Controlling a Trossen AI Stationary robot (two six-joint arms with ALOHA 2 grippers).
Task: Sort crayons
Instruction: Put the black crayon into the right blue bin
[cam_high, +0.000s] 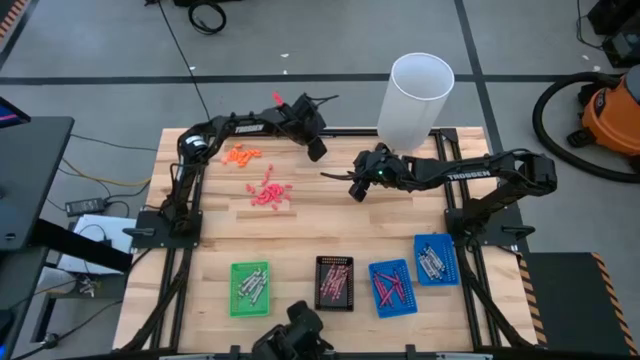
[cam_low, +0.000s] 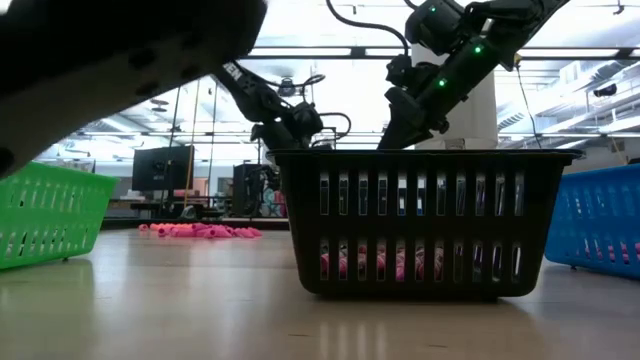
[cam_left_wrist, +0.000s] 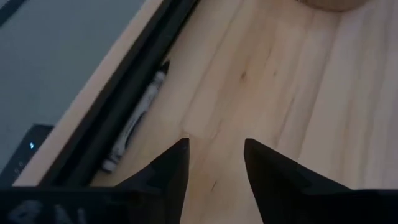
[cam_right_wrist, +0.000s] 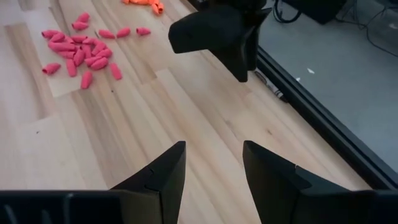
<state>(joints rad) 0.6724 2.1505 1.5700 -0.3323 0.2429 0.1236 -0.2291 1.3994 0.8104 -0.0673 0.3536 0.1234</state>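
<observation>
Four small slotted plastic trays stand in a row along the near edge of the wooden table (cam_high: 210, 240), and all of them already hold crayons. The green tray (cam_high: 250, 288) and the right-hand blue tray (cam_high: 436, 260) carry silvery-grey sticks, the black tray (cam_high: 334, 283) has dark maroon ones, and the other blue tray (cam_high: 392, 288) has pinkish-red ones. So a good part of the sorting looks done.

What seems left lies toward the far edge. A loose heap of pink-red stubby pieces (cam_high: 270, 193) sits on the bare wood left of centre, and a smaller orange cluster (cam_high: 241, 154) lies nearer the far left corner. A single grey paper-wrapped crayon (cam_left_wrist: 135, 121) rests on the wood against the dark frame rail along the far edge.

The left gripper (cam_high: 316, 148) hangs over that far edge close to the grey crayon, its fingers apart and nothing between them. The right gripper (cam_high: 356, 187) hovers above the middle of the table, beside a tall white plastic cylinder (cam_high: 414, 100) at the far edge, fingers also spread and empty.

My guess is the stray crayon at the far edge is the awkward one, tucked against the rail.
</observation>
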